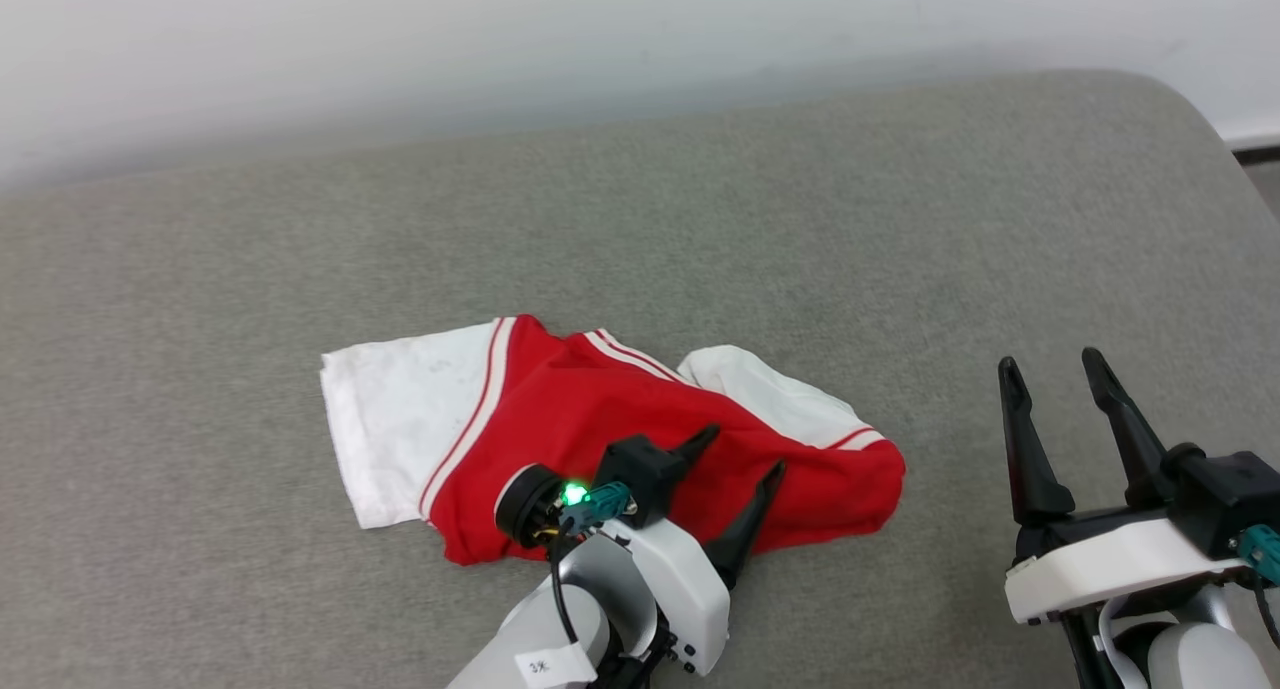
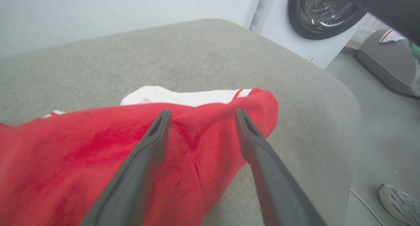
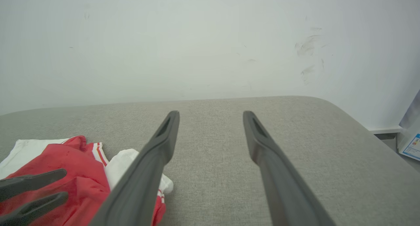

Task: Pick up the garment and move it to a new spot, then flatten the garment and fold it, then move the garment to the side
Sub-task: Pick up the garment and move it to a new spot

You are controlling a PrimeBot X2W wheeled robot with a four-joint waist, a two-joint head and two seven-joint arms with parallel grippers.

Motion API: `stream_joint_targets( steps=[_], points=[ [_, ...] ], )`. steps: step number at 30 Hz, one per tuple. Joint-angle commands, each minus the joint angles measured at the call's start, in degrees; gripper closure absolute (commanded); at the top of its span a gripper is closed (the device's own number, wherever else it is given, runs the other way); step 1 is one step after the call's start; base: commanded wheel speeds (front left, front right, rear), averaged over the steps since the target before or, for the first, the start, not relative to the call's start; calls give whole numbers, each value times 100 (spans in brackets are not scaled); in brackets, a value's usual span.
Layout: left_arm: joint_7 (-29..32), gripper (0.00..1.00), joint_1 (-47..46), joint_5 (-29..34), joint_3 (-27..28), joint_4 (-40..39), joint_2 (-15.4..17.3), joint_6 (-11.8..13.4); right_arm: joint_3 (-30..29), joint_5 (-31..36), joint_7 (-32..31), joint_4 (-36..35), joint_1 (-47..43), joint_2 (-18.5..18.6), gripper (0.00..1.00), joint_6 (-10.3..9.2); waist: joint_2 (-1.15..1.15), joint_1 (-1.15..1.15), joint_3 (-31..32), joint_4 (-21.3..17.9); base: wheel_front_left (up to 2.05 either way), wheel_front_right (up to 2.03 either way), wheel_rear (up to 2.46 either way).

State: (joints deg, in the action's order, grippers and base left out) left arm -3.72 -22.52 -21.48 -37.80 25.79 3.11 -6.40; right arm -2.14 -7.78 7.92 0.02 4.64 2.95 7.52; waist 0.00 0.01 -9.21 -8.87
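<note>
The garment [image 1: 560, 419], a red shirt with white sleeves and striped trim, lies crumpled on the grey cushioned surface [image 1: 700, 219]. My left gripper [image 1: 745, 451] hovers over its lower right part, jaws open, with nothing held between the fingers. The left wrist view shows the same open left gripper [image 2: 201, 116] above the red cloth [image 2: 98, 154], a white sleeve beyond it. My right gripper [image 1: 1050, 367] stands open to the right of the shirt, over bare cushion. In the right wrist view the right gripper [image 3: 210, 116] is open, and the garment [image 3: 82, 173] lies at lower left.
A pale wall [image 1: 500, 39] runs behind the surface. Its rounded right edge [image 1: 1200, 109] drops to the floor. In the left wrist view a washing machine [image 2: 315, 19], a grey cushion [image 2: 387, 62] and a person's shoe [image 2: 398, 203] are off that edge.
</note>
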Motion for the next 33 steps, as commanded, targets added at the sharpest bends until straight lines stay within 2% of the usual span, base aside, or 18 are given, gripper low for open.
stream_joint_targets(
  steps=[1,7,12,18,26,33],
  points=[
    [-259,0,114,8,62,-158,-3,97,-29,46,-54,-35,-102,-10,0,-6,0,-1,273,263,0,0,0],
    [-808,0,298,-67,440,-549,129,466,-64,102,-241,-136,-288,-10,0,-6,0,-1,565,580,0,0,0],
    [-1046,0,554,-89,988,-890,426,908,-76,131,-385,-235,-428,-11,0,-6,0,-1,715,758,0,0,0],
    [-1116,0,1024,-230,1633,-1315,831,1305,-119,123,-496,-314,-599,-9,0,-6,0,-1,867,915,0,0,0],
    [-1056,0,1609,-320,2098,-1857,1291,1603,-168,103,-610,-405,-786,-9,0,-6,0,-1,972,1019,0,0,0],
    [-704,0,2018,-299,2044,-2430,1541,1711,-258,66,-674,-461,-980,-10,0,-6,0,-1,1030,1014,0,0,0]
  ],
)
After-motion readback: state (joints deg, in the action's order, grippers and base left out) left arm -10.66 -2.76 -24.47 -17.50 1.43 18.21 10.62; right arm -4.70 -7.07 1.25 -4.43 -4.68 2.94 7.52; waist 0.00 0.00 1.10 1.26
